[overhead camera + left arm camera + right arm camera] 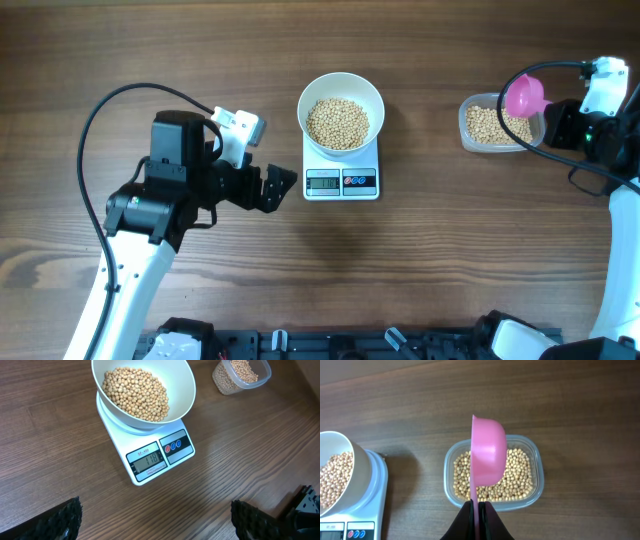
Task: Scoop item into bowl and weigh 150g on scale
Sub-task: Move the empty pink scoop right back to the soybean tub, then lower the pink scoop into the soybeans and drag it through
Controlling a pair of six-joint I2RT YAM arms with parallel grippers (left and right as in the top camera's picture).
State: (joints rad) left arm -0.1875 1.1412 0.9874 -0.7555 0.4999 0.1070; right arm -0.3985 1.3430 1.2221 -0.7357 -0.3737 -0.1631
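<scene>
Clamping the thin handle of a pink scoop [488, 455], the right pincer [479, 510] has its jaws pressed tight on it. The scoop's long axis runs straight out from the fingertips. It is turned on edge, with its rounded back to the right in the wrist view, and its hollow side is not visible. It hangs above a clear tub [536, 462], which holds a shallow layer of beans [517, 477] covering the bottom. Nothing stands between the tub and the scale [341, 182], which sits well apart from it on the wooden surface [450, 250], long side facing the arms and display and buttons on the front edge. The display reads 118. A white bowl [341, 79] rests on the scale's platform with a heap of the same beans filling its lower part. On the scale's other side, the left pincer [285, 188] is spread wide and holds nothing, pointing at the scale from just beside it.
</scene>
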